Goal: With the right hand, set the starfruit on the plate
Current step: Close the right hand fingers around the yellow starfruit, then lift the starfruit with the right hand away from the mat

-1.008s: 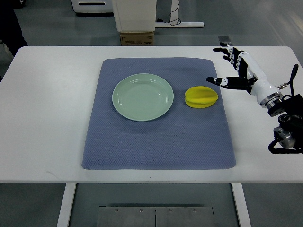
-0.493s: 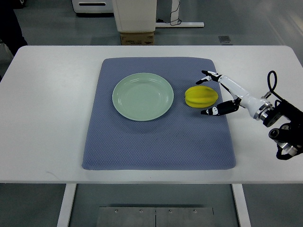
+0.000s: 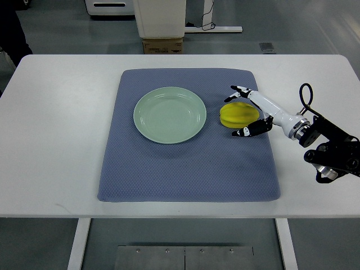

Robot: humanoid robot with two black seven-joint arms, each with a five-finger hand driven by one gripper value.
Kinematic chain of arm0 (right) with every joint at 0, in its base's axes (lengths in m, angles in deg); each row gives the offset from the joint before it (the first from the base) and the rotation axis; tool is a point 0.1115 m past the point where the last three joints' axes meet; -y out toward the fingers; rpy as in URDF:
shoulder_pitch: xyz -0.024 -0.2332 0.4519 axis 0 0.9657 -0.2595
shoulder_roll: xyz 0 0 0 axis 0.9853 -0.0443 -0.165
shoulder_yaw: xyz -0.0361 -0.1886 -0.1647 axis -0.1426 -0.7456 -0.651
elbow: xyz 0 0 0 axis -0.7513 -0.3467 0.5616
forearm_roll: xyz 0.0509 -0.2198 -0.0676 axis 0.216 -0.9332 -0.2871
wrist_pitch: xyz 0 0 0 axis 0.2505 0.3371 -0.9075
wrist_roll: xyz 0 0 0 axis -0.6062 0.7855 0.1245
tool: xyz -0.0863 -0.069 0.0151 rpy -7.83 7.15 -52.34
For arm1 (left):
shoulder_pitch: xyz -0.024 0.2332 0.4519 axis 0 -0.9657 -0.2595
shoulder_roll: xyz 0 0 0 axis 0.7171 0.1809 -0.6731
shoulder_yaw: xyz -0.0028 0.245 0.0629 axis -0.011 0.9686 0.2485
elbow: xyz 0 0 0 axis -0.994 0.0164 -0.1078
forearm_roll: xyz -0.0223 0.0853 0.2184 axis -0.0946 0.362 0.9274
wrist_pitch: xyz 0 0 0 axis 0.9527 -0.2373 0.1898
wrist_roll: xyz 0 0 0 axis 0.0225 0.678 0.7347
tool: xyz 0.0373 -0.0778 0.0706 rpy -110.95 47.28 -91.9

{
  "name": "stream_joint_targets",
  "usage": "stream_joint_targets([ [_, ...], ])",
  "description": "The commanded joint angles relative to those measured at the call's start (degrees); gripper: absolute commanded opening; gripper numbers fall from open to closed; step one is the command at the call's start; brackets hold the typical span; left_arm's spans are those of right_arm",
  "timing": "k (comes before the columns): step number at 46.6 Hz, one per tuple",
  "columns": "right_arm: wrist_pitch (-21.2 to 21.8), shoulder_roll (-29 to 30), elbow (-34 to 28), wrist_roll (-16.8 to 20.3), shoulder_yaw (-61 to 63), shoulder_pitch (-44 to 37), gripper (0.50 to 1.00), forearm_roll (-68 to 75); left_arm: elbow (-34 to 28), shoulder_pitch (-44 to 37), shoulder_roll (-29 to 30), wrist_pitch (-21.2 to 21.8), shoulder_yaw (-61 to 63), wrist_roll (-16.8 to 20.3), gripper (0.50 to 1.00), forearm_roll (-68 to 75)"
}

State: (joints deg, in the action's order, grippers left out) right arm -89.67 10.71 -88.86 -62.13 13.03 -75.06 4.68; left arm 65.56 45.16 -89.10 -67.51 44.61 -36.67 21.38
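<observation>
A yellow starfruit [image 3: 238, 115] lies on a blue mat [image 3: 188, 169] on the white surface [image 3: 56, 140], just right of a pale green plate [image 3: 169, 115]. The right hand [image 3: 254, 111] cups the fruit from the right, its fingers [image 3: 241, 90] spread around both sides.

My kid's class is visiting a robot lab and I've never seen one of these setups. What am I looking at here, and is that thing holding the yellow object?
This is one camera looking steeply down from the robot's own side of a white table. The robot is a humanoid with fingered hands; only its right hand shows, reaching in from the picture's right edge. On the table lies a blue mat, and on it an empty pale green plate and a yellow starfruit beside it. The hand's fingers are spread around the fruit, two above and one below, but the fruit sits on the mat, not yet gripped or lifted. The job is to put it on the plate.
</observation>
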Motion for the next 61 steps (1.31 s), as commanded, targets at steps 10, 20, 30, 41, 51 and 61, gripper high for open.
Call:
stream_joint_targets([
  [10, -0.2, 0.7, 2.2, 1.1, -4.0, -1.3, 0.975, 0.1, 0.0, 0.0, 0.0, 0.0, 0.0, 0.0, 1.000, 0.0],
  [20, -0.2, 2.1, 3.8, 1.1, -5.6, -1.3, 0.901, 0.1, 0.0, 0.0, 0.0, 0.0, 0.0, 0.0, 1.000, 0.0],
  [30, -0.2, 2.2, 3.8, 1.1, -5.8, -1.7, 0.788, 0.1, 0.0, 0.0, 0.0, 0.0, 0.0, 0.0, 1.000, 0.0],
  [41, -0.2, 2.6, 3.8, 1.1, -8.5, -2.6, 0.642, 0.4, 0.0, 0.0, 0.0, 0.0, 0.0, 0.0, 1.000, 0.0],
  [51, -0.1, 2.5, 3.9, 1.2, -8.5, -2.8, 0.519, 1.0, 0.0, 0.0, 0.0, 0.1, 0.0, 0.0, 1.000, 0.0],
  [61, 0.0, 2.5, 3.9, 1.1, -8.1, -3.2, 0.500, 2.3, 0.0, 0.0, 0.0, 0.0, 0.0, 0.0, 1.000, 0.0],
])
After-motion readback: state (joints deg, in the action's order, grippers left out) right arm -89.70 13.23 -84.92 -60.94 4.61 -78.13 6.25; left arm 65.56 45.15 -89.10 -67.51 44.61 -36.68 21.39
